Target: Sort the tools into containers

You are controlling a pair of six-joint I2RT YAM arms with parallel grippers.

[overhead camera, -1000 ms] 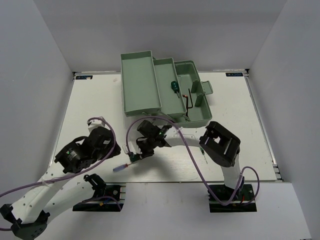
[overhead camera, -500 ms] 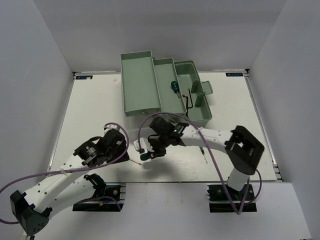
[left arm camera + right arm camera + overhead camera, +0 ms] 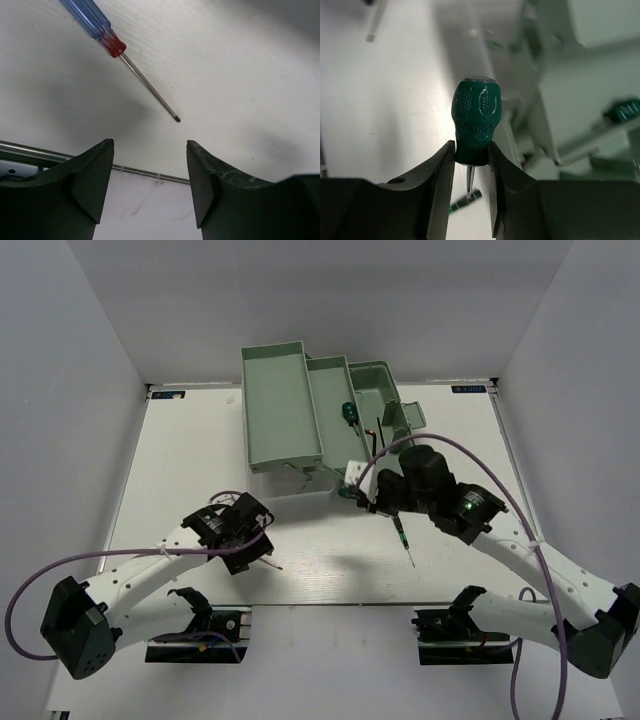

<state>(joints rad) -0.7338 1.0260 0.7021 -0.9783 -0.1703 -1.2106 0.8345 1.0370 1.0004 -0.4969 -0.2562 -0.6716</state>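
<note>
The mint-green toolbox (image 3: pixel 283 410) stands open at the far centre. A stubby green screwdriver (image 3: pixel 348 412) lies in its middle tray and a dark hex key (image 3: pixel 379 443) in its base. My right gripper (image 3: pixel 356 492) is shut on the other stubby green screwdriver (image 3: pixel 474 117) and holds it above the table, just in front of the toolbox (image 3: pixel 592 95). A thin black-green screwdriver (image 3: pixel 402 538) lies on the table below it (image 3: pixel 465 201). My left gripper (image 3: pixel 150 150) is open and empty, with the blue/red screwdriver (image 3: pixel 102 30) on the table just beyond its fingertips. In the top view my left gripper (image 3: pixel 260 552) hides most of that screwdriver.
The toolbox's far-left tray (image 3: pixel 275 400) holds nothing. The table's near edge (image 3: pixel 140 171) runs just under my left fingers. My right arm (image 3: pixel 530 560) reaches in from the near right. A purple cable (image 3: pixel 150 555) loops along my left arm.
My right gripper has swung from left of centre to the right and toward the toolbox, carrying the green screwdriver. My left arm has reached toward the centre, over the blue/red screwdriver.
</note>
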